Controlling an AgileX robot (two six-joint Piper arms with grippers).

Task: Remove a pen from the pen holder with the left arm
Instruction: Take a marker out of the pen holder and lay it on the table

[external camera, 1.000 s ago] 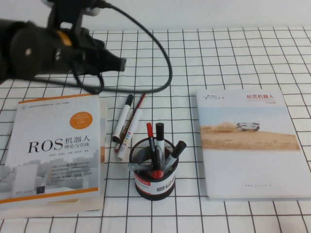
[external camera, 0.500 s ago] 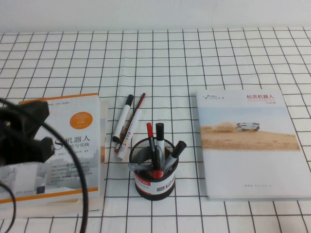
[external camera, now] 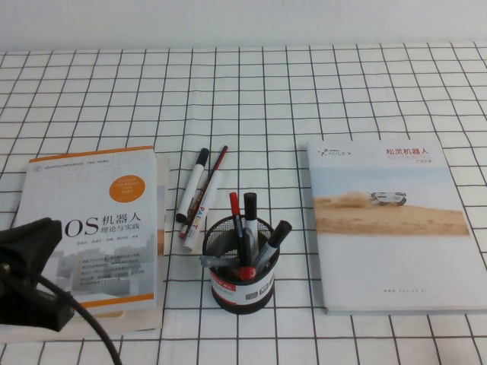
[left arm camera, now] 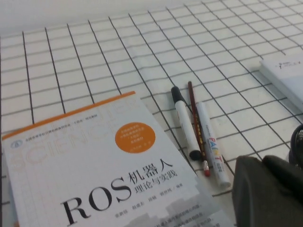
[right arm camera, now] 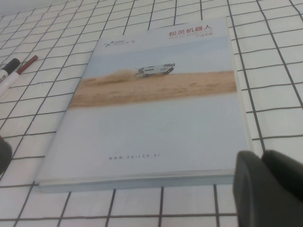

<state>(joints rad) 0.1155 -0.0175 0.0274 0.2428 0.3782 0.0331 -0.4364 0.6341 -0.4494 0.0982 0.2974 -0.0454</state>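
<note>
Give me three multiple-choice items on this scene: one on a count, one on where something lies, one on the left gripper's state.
1. How many loose pens lie outside the pen holder?
A. one
B. three
C. six

2. Where do they lie?
A. on the table beside the ROS book
B. on top of the ROS book
C. leaning upright against the pen holder

3. What is the left gripper doing?
A. open around a pen
B. shut and empty
C. shut on a red pen

Answers:
1 B: a black-capped marker, a thin red pen and a white marker lie there.
2 A: they lie flat just right of the book.
3 B: it hangs at the ROS book's near corner, closed on nothing. The right gripper sits by the near edge of the booklet.
</note>
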